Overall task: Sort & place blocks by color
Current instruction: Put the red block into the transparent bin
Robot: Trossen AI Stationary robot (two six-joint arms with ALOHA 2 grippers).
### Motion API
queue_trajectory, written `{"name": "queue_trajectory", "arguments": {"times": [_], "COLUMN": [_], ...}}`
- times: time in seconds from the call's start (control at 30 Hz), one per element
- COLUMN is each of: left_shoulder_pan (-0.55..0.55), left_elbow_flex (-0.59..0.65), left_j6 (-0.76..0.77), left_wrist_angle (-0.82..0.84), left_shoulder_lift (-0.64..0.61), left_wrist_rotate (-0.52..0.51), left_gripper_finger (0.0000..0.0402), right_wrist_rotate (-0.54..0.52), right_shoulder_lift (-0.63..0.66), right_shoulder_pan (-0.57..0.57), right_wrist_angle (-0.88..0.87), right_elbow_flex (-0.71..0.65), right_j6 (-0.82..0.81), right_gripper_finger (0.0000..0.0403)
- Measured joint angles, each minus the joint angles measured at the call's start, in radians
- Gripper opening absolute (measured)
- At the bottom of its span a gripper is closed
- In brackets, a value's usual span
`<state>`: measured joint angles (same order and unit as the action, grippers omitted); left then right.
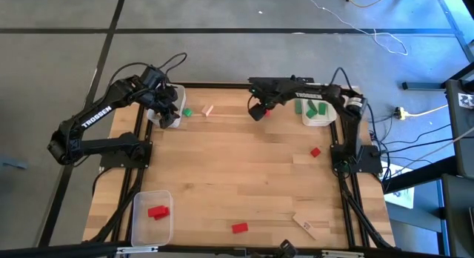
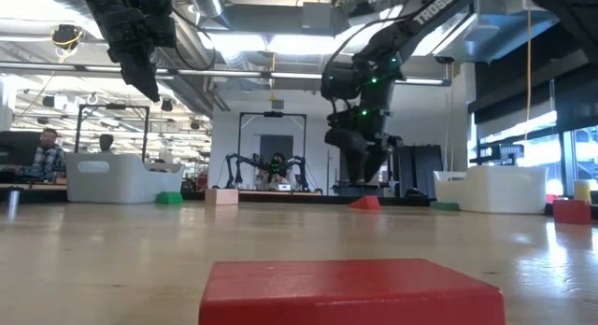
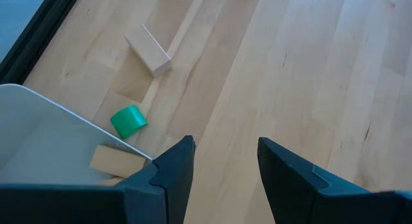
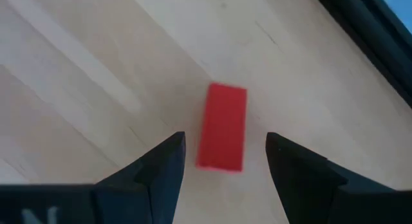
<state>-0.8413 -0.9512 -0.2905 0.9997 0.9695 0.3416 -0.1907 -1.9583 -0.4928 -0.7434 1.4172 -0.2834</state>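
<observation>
My right gripper (image 4: pixel 224 169) (image 1: pixel 257 111) is open and hangs over a red block (image 4: pixel 223 135) that lies flat on the table. In the right wrist view the block shows between the fingers. In the low view the gripper (image 2: pixel 360 176) is still above that block (image 2: pixel 365 203). My left gripper (image 3: pixel 225 169) (image 1: pixel 167 110) is open, up in the air over the rim of a white bin (image 3: pixel 38 130) at the far left. A wood block (image 3: pixel 116 161) lies in that bin. A green block (image 3: pixel 129 121) and a wood block (image 3: pixel 148 50) lie on the table beside it.
A far-right bin (image 1: pixel 317 118) holds green blocks. A near-left bin (image 1: pixel 141 227) holds a red block (image 1: pixel 158 212). Loose on the table are red blocks (image 1: pixel 315 152) (image 1: pixel 238 227) and a wood block (image 1: pixel 304 225) near the front edge. The table's middle is bare wood.
</observation>
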Motion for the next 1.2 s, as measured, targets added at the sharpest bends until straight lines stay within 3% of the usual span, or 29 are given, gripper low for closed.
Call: {"name": "queue_trajectory", "arguments": {"times": [0.17,0.33,0.83,1.2], "left_shoulder_pan": [0.0,0.0,0.0,0.0], "left_elbow_flex": [0.0,0.0,0.0,0.0], "left_j6": [0.0,0.0,-0.008,-0.008], "left_wrist_angle": [0.0,0.0,0.002,0.002], "left_shoulder_lift": [0.0,0.0,0.0,0.0], "left_wrist_rotate": [0.0,0.0,-0.001,-0.019], "left_gripper_finger": [0.0163,0.0163,0.0163,0.0163], "right_wrist_rotate": [-0.001,0.057,0.093,0.084], "right_shoulder_lift": [-0.045,-0.052,-0.064,-0.151], "right_shoulder_pan": [0.0,-0.002,-0.009,-0.02], "right_wrist_angle": [-0.126,-0.121,-0.123,-0.108], "right_elbow_flex": [0.064,0.067,0.066,0.068], "right_j6": [0.006,0.011,-0.002,0.003], "right_gripper_finger": [0.0216,0.0216,0.0216,0.0216]}}
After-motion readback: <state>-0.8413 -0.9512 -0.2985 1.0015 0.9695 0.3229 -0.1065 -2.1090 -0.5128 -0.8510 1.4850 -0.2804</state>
